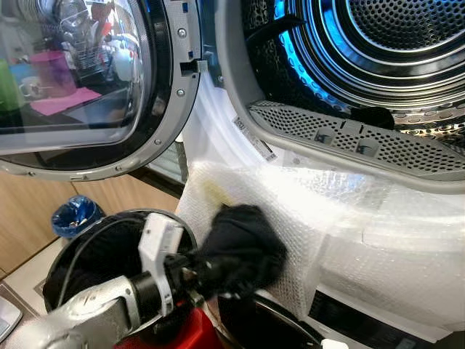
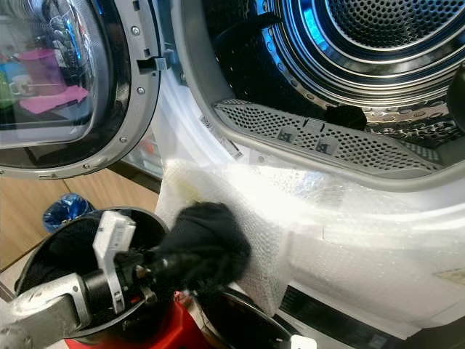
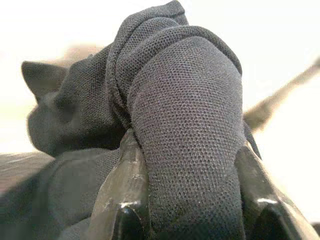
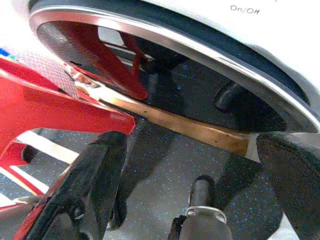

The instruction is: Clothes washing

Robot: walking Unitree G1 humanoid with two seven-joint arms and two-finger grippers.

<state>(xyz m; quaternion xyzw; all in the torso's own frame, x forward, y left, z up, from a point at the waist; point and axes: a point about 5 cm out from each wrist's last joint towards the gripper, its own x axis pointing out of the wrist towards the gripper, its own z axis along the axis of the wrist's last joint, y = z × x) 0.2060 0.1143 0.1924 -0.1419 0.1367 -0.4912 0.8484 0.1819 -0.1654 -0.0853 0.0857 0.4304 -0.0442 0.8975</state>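
Left gripper (image 1: 207,273) holds a bunched dark garment (image 1: 243,247), fingers (image 3: 122,200) clamped on either side of a thick fold of knit cloth; the left wrist view confirms the fabric wedged tight between them. The bundle sits in front of the bubble wrap (image 1: 327,225) taped over the machine's white front, just below the drum opening (image 1: 349,87) and above and to the right of the black laundry basket (image 1: 65,269) at near left. More dark cloth appears to lie in that basket.

Machine door (image 1: 80,80) swung fully open to the left — glass reflecting the room. Drum is lit blue inside; a black drum paddle shows behind the perforated lint-filter grille at the drum's near lip.

Right gripper (image 4: 190,190) hangs low, fingers spread wide and holding nothing, pointing at a speckled floor, a red frame (image 4: 45,110) and a chrome-rimmed round door.

Step in hand, by my reading: loading — garment lifted from basket, in transit to the drum.

Next move calls for raising the bundle up and far-right over the lip, clearing the grille, carrying it well inside before the fingers part. Risk: trailing cloth catching the bubble wrap or draping over the rim.
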